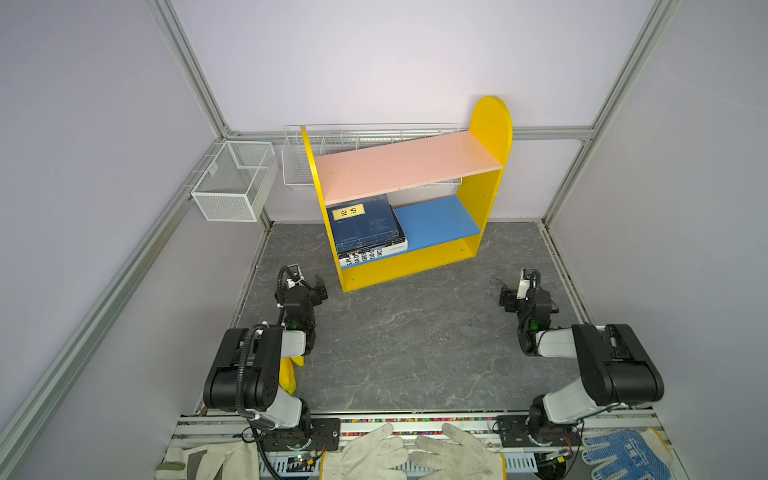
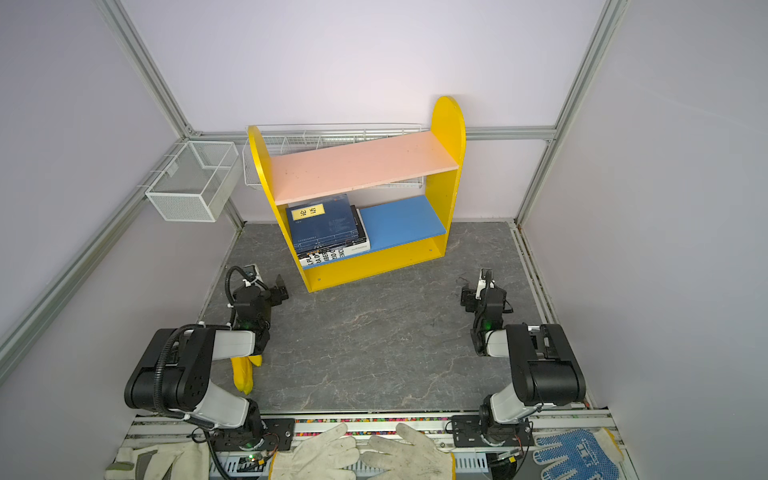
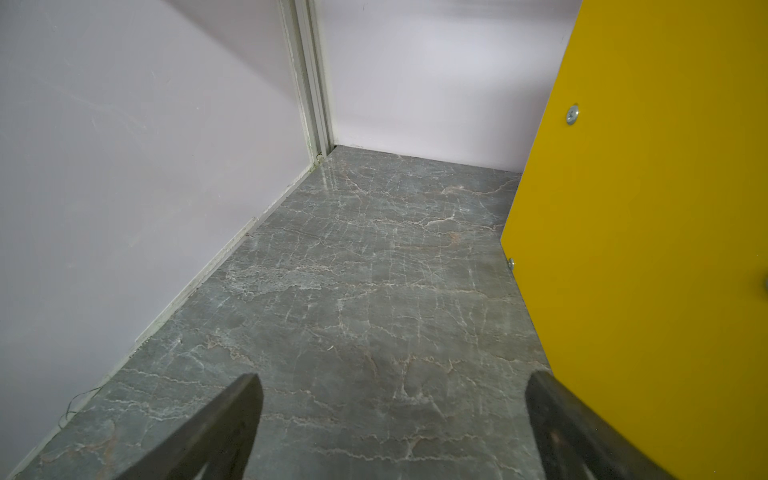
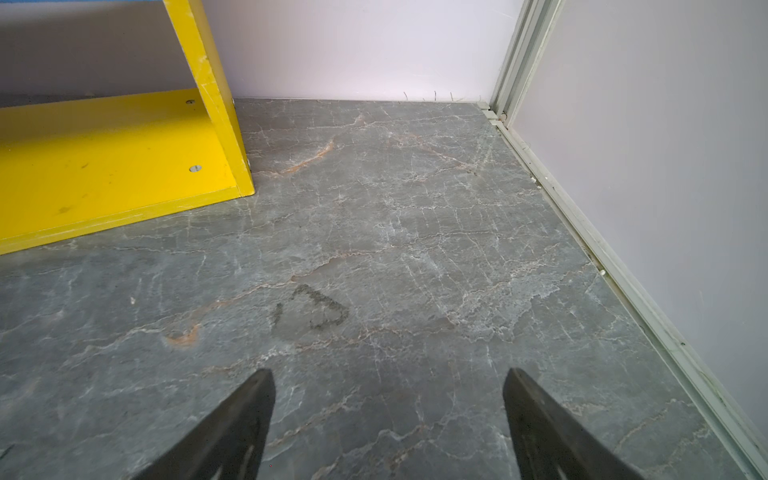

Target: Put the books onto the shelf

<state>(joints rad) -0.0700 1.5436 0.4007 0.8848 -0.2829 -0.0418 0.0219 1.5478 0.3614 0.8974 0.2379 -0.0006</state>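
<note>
The books (image 1: 365,226) lie stacked flat on the blue lower board (image 1: 436,220) of the shelf (image 1: 490,124), at the shelf end nearest the left pincer (image 3: 392,384). Both it and the right pincer (image 4: 388,377) hang in front of the shelf with jaws apart, holding nothing. No book shows on the surface (image 1: 415,332) in front of the shelf, so placing looks finished. The next move probably calls only for parking the arms. The top navy book's yellow label (image 1: 348,212) reads 论语. The white book (image 1: 374,253) shows only fragments of black lettering.
</note>
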